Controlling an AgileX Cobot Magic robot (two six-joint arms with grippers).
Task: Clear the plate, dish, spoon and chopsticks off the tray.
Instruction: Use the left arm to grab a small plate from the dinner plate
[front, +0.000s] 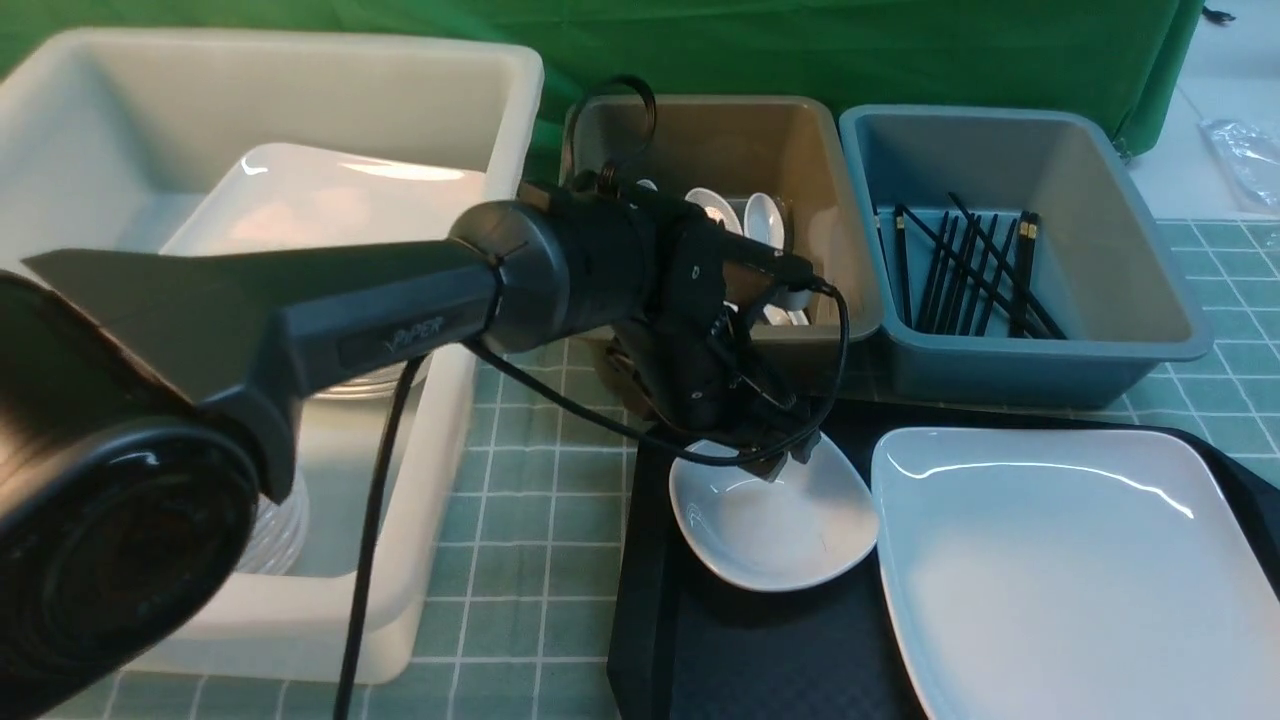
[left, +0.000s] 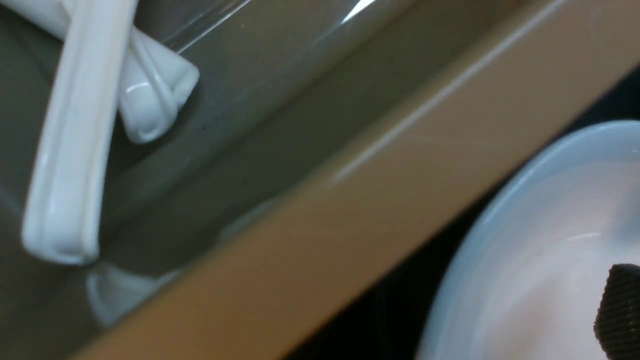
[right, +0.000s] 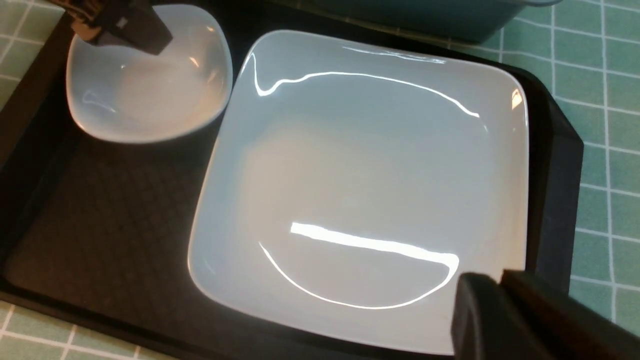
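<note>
The black tray (front: 760, 650) holds a small white dish (front: 770, 530) and, to its right, the large white plate (front: 1060, 570). My left gripper (front: 785, 455) hangs open just above the dish's far edge, by the brown tub's front wall, with nothing in it. In the left wrist view one ribbed fingertip (left: 620, 310) shows over the dish (left: 525, 250). White spoons (front: 765, 215) lie in the brown tub (front: 720, 130); a spoon handle (left: 70, 150) shows there. Black chopsticks (front: 960, 270) lie in the blue tub (front: 1100, 200). My right gripper (right: 500, 282) is shut and empty over the plate's (right: 360, 175) corner.
A big white tub (front: 450, 450) on the left holds stacked white plates (front: 330, 200). The left arm and its cable cross in front of it. A green checked cloth (front: 540, 480) covers the table, with a green curtain behind the tubs.
</note>
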